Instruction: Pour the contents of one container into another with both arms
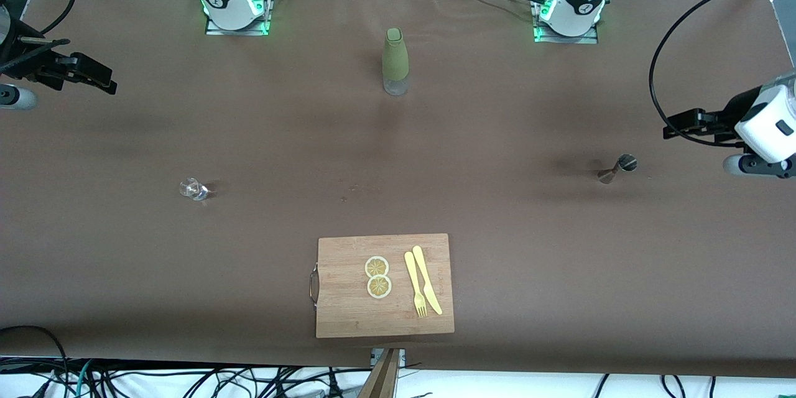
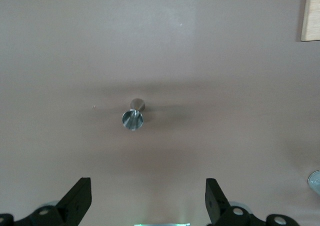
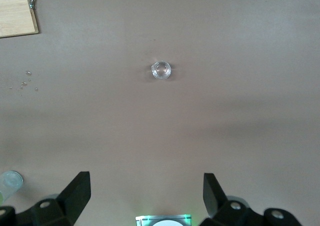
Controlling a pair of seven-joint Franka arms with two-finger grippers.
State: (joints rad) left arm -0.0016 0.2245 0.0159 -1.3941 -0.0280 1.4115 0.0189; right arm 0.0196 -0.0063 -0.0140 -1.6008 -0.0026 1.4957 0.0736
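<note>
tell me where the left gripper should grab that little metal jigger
Grip the metal jigger at its narrow waist, between the two cones, coming in level from the left arm's end of the table. It seems to stand upright with flared ends, so the waist should seat the fingers best. The left gripper is open, the jigger beneath it.

Even, soft overhead light casts faint blurred shadows on the brown table (image 1: pixel 559 273); wrist views seem slightly hazy.

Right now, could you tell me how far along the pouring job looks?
Nothing is in hand: the left gripper hangs open over the metal jigger, the right gripper open over the small glass. Both stand on the table, far apart; the bottle stands between the bases. That fits either before pouring or after setting down; contents cannot be told.
</note>
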